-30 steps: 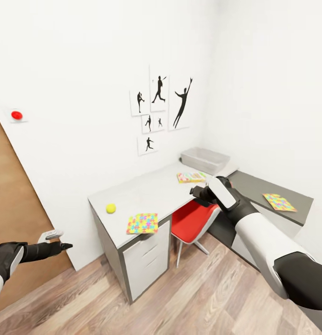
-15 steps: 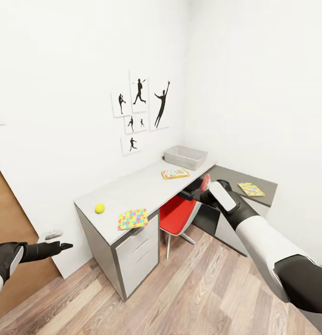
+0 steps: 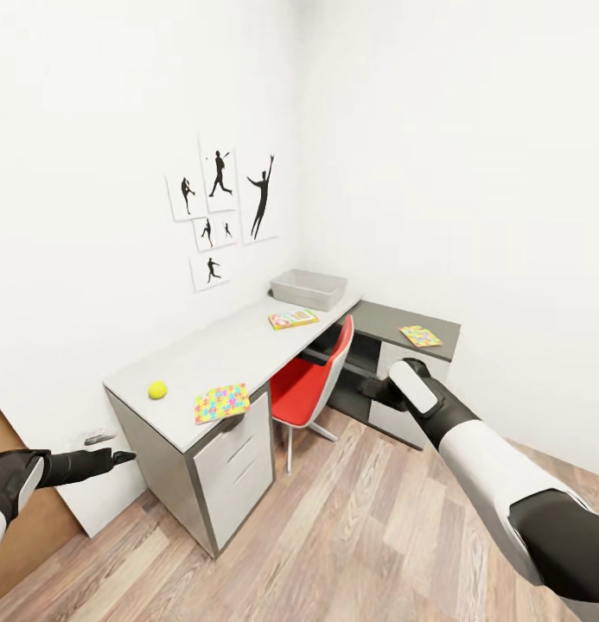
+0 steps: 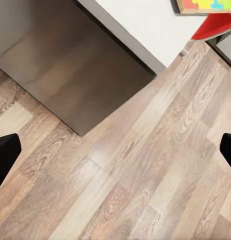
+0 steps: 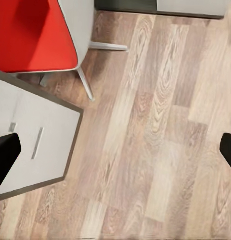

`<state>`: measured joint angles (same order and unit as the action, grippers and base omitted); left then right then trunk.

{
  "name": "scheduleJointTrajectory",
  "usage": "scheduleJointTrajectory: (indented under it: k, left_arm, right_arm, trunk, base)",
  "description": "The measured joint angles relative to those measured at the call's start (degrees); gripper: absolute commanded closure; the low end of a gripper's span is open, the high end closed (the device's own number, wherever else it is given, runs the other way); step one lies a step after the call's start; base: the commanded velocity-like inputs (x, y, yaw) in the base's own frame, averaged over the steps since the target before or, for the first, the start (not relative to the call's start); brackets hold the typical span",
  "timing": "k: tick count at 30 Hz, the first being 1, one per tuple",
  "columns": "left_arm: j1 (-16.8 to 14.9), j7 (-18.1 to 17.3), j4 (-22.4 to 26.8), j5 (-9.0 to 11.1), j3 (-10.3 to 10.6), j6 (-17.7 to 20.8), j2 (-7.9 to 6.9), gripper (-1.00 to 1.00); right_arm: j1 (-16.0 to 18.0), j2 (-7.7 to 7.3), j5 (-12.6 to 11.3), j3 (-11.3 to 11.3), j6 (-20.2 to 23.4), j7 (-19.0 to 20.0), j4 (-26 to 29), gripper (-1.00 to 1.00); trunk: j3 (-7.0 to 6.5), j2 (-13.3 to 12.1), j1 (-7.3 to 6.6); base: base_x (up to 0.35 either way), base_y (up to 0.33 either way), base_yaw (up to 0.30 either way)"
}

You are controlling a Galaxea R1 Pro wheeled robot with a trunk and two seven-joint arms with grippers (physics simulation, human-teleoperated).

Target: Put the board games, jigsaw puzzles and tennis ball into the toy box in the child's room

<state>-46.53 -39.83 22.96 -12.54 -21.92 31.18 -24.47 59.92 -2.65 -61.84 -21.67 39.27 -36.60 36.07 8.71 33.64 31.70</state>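
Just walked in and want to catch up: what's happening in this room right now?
A two-armed robot stands on the wood floor facing a corner desk, holding nothing. Its left tool and right tool hang over the floor; the wrist views show each tool's fingers spread wide apart. On the desk lie a tennis ball, a jigsaw puzzle near the front edge, a board game, a second puzzle on the dark section, and a grey toy box. A red chair sits tucked under.

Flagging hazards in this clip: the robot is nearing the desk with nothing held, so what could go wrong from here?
The red chair stands between the robot and the toy box, so the base or right end effector may hit it. The tennis ball lies loose on the table near its end and could roll off. One jigsaw puzzle sits at the table's front edge and could slide off.
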Motion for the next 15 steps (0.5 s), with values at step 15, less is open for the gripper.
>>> scheduleJointTrajectory:
  k: [15]
  left_arm:
    - [0.0,-0.1,0.0,0.0,0.0,0.0,-0.1,-1.0]
  right_arm:
    - [-5.2,0.75,0.4,-0.4,-3.6,0.1,-0.4,-1.0]
  trunk:
    - [-0.19,0.0,-0.02]
  base:
    - [-0.039,0.014,-0.073]
